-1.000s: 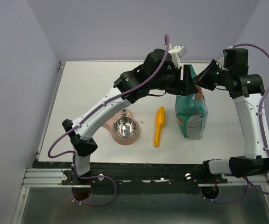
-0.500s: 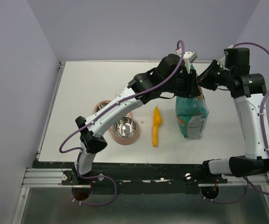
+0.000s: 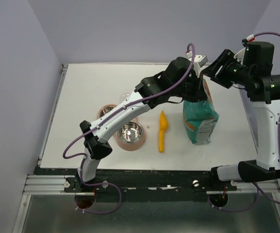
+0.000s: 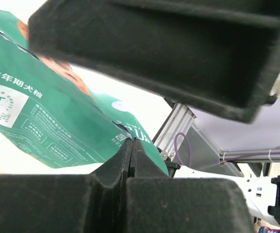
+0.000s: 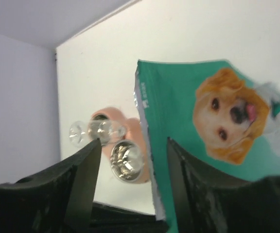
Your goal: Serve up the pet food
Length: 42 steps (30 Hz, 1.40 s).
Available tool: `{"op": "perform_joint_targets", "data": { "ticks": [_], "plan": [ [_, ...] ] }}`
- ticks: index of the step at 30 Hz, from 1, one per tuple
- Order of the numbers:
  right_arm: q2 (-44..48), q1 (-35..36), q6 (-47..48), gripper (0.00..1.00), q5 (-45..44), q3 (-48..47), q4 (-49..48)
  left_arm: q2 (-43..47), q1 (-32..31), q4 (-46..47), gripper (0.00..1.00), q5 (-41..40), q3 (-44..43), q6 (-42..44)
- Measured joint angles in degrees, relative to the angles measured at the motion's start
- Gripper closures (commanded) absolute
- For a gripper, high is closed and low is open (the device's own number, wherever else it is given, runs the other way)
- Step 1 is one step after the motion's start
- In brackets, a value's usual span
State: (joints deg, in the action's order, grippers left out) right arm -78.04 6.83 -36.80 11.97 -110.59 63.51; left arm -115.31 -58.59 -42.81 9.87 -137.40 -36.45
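The teal-green bag [image 3: 200, 119] stands upright at the right of the table, its dog picture [image 5: 230, 114] facing my right wrist camera. My left gripper [image 3: 199, 86] is shut on the bag's top edge [image 4: 130, 138], jaws pressed together with the foil between them. My right gripper [image 3: 209, 73] hangs open just above and right of the bag top, touching nothing; its fingers [image 5: 84, 182] straddle the view of the bag's edge [image 5: 145, 145]. The pet food itself is hidden. A yellow scoop [image 3: 163, 131] lies on the table left of the bag.
A steel bowl [image 3: 130, 132] sits in a pink holder [image 3: 141, 141] left of the scoop, also seen as the bowl [image 5: 125, 160] below my right gripper. A clear bottle-like part [image 5: 92, 131] lies on the holder's far half. The table's back wall runs well behind the bag.
My left gripper swung right onto the bag's top and shut on it. My right gripper opened, let go of the bag top and drew back up and to the right.
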Motion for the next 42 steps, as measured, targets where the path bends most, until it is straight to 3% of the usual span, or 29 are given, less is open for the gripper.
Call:
{"op": "perform_joint_targets", "data": {
  "ticks": [4, 7, 13, 17, 26, 30, 42],
  "plan": [
    [-2.67, 0.04, 3.04, 0.12, -5.35, -8.22, 3.74, 1.55, 0.09, 2.38, 1.0, 0.66, 3.56, 1.25],
    [-2.56, 0.02, 5.35, 0.14, -8.9, -8.94, 5.35, 4.81, 0.55, 6.62, 1.0, 2.34, 10.12, 1.57],
    [2.58, 0.02, 7.61, 0.22, -8.92, 2.47, 5.75, 10.86, 2.8, 19.58, 1.0, 8.79, 24.11, -1.36],
    [7.91, 0.02, 7.89, 0.22, -7.72, 9.33, 5.11, 11.26, 3.98, 25.18, 1.0, 12.83, 27.28, -5.4],
    [17.92, 0.02, 8.5, 0.23, -0.66, 17.64, 0.59, 8.24, 6.14, 25.88, 1.0, 19.39, 24.7, -15.54],
    [18.56, 0.02, 9.38, 0.33, 1.16, 19.65, -1.36, 7.98, 6.56, 25.03, 0.99, 20.0, 24.44, -18.23],
    [21.99, -0.04, 10.69, 0.6, 2.82, 26.77, -10.34, 2.36, 8.41, 15.23, 0.71, 21.05, 13.94, -21.27]
  ]
}}
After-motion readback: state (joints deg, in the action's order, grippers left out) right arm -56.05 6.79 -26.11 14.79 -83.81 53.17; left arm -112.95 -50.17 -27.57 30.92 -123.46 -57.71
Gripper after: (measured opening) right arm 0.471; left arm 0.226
